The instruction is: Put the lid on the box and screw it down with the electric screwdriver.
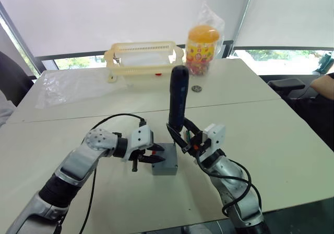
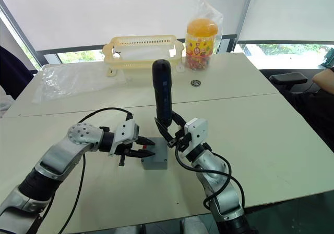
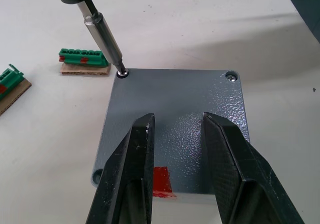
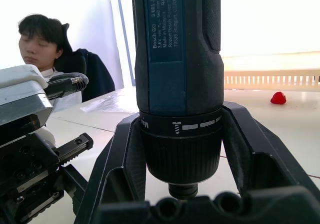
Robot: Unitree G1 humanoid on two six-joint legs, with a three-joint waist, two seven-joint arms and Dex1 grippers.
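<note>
- the box (image 1: pixel 165 165) sits on the white counter (image 1: pixel 271 140), near the counter's front edge, at about 6 o'clock in the head views.
- the lid (image 3: pixel 175 119) lies flat on top of the box, and its sides line up with the box's sides.
- a red mark (image 3: pixel 161 181) shows on the lid's edge closest to the left end effector.
- a screw head (image 3: pixel 230 76) sits in one corner of the lid.
- the left end effector (image 1: pixel 152 156) reaches in from 9 o'clock; its two black fingers (image 3: pixel 132 174) are spread apart and rest over the lid, grasping nothing.
- the right end effector (image 1: pixel 180 136) comes up from 5 o'clock and is clenched around the electric screwdriver (image 1: pixel 177 101), holding it nearly upright.
- the screwdriver's metal bit (image 3: pixel 104 39) leans down into the lid's corner hole at about 11 o'clock in the left wrist view.
- two small green pieces (image 3: pixel 83 58) on brown card lie on the counter just beside that corner, apart from the box.
- a yellow slotted basket (image 1: pixel 143 59) stands far back at 12 o'clock, well apart from the box.
- a jar with an orange top (image 1: pixel 202 49) in a clear bag stands at 1 o'clock, just beside the basket.
- a small round metal thing (image 1: pixel 197 88) lies in front of the jar.
- a sheet of clear plastic (image 1: pixel 78 85) lies at 10 o'clock.
- the counter to the right of the box, toward 3 o'clock, is bare out to its edge.
- a person (image 4: pixel 42 44) sits beyond the counter, seen past the screwdriver in the right wrist view.
</note>
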